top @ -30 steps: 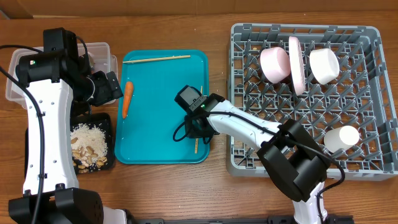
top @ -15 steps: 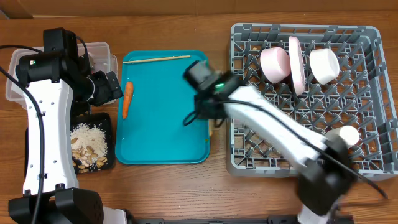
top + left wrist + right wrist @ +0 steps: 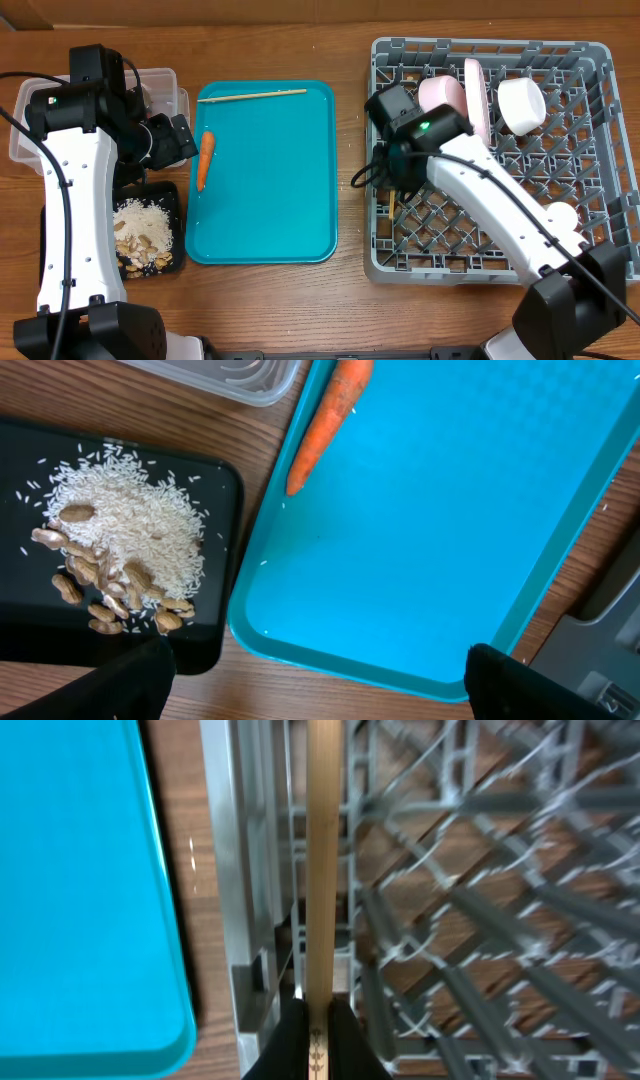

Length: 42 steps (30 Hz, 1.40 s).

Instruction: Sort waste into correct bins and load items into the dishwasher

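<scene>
**A:** Where is the chopstick (image 3: 320,870), and what holds it?

**B:** The right gripper (image 3: 318,1020) has its jaws clamped around the middle of it. It hangs over the grey rack (image 3: 590,52), at the rack's 9 o'clock edge, just inside the wall. I cannot tell whether the far tip touches the grid.

**A:** Which way does it point?

**B:** In the right wrist view its long axis runs straight from the jaws at 6 o'clock to 12 o'clock, alongside the rack wall. From overhead the arm hides most of it.

**A:** How will it handle?

**B:** It is probably light, stiff, thin wood, smooth enough to swivel in the jaws. It looks narrow enough to drop through the grid openings.

**A:** And the other arm?

**B:** The left gripper (image 3: 318,655) has its jaws apart and empty. It is at the 9 o'clock edge of the teal tray (image 3: 270,210), near the carrot (image 3: 204,160). A second chopstick (image 3: 250,95) lies at the tray's 12 o'clock, running from 9 to 3. The mid-length hold is likely steadier than an end pinch.
</scene>
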Each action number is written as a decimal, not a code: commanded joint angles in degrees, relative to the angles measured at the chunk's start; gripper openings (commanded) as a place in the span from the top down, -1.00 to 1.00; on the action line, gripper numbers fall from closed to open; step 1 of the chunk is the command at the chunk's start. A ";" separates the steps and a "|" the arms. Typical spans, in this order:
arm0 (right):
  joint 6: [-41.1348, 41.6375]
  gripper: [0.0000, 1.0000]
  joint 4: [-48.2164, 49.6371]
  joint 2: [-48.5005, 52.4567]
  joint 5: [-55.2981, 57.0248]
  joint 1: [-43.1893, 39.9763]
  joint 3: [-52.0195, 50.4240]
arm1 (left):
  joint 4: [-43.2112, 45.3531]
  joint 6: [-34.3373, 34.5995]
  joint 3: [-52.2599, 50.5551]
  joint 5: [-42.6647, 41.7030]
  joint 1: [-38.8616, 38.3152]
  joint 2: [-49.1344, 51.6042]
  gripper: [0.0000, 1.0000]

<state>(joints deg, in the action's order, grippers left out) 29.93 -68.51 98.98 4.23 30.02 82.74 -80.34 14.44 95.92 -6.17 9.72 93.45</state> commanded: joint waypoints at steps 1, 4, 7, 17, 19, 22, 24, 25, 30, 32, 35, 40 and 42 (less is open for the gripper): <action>0.22 0.92 1.90 0.02 -2.21 1.88 -3.37 | 0.04 -1.14 -0.31 0.20 -0.42 0.02 -0.89; 0.26 0.46 2.32 0.02 -1.51 1.81 -4.48 | 0.24 -1.14 -0.31 0.17 -0.42 0.02 -0.89; 0.20 0.11 1.90 -0.11 -0.72 0.90 -4.24 | 0.98 -1.11 -0.31 -0.24 -0.44 0.02 -0.92; -0.46 0.10 0.52 -14.49 2.14 -2.73 1.36 | 21.86 -2.51 -0.31 -0.55 -9.49 2.16 -0.91; -2.23 0.10 -0.55 -16.28 2.14 -2.78 1.33 | 27.06 -2.47 -0.31 1.70 -12.76 5.22 -0.98; -3.21 0.09 -3.82 -16.72 2.14 -2.78 1.33 | 34.56 -3.23 -0.31 6.10 -15.52 11.89 -1.00; -3.21 0.09 -5.40 -16.72 2.16 -2.78 1.33 | 38.12 -6.38 -0.31 6.82 -15.74 15.50 -1.00; -3.19 0.09 -5.66 -16.72 2.14 -2.78 1.33 | 40.28 -8.39 -0.31 6.78 -15.74 18.21 -1.00; -3.17 0.09 -5.75 -16.72 2.12 -2.78 1.33 | 47.32 -15.65 -0.31 7.21 -15.69 25.07 -1.00; -3.17 0.09 -5.97 -16.72 2.10 -2.78 1.33 | 51.78 -16.06 -0.31 8.85 -15.69 27.15 -1.00; -3.19 0.08 -7.15 -16.72 2.12 -2.78 1.33 | 57.86 -16.02 -0.31 9.16 -15.72 30.18 -1.00; -3.19 0.08 -8.07 -16.72 2.16 -2.78 1.33 | 62.18 -15.93 -0.31 9.07 -15.74 34.14 -1.00; -3.19 0.08 -8.07 -16.72 2.16 -2.78 1.33 | 62.34 -15.72 -0.31 8.20 -15.76 35.41 -1.00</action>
<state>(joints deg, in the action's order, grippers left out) 26.96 -76.62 82.24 6.00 27.35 83.26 -18.35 -0.23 95.50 2.22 -6.13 126.02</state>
